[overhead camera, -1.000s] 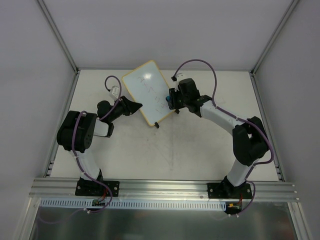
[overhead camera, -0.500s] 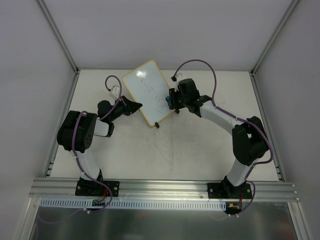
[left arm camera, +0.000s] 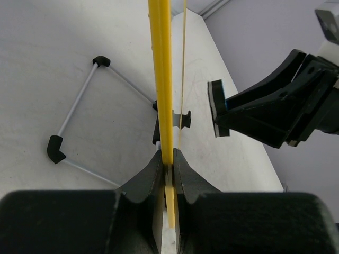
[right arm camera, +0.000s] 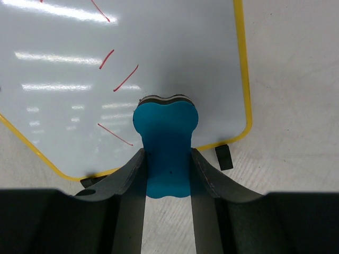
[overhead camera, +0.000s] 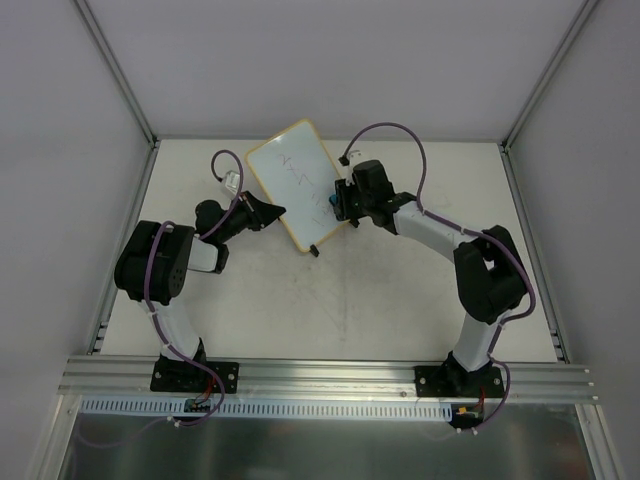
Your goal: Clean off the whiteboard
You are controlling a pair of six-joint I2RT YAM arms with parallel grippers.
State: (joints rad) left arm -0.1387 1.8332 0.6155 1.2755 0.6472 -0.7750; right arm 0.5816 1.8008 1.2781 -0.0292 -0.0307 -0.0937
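The whiteboard point(overhead camera: 295, 180), glossy white with a yellow rim, stands tilted on black feet at the back of the table. It bears several thin red strokes point(right arm camera: 125, 78). My left gripper point(overhead camera: 277, 213) is shut on its left rim, seen edge-on as a yellow strip point(left arm camera: 160, 79). My right gripper point(overhead camera: 336, 203) is shut on a blue eraser point(right arm camera: 165, 151), whose felt end is held just off the board's lower right part. The eraser also shows in the left wrist view point(left arm camera: 216, 108).
The board's wire stand with black corner pieces point(left arm camera: 79, 114) rests on the white table point(overhead camera: 380, 290). Grey walls enclose the table at the back and both sides. An aluminium rail point(overhead camera: 330, 375) runs along the near edge.
My right gripper with the eraser has shifted slightly left and nearer along the board's right part. The left arm and the board have held still.
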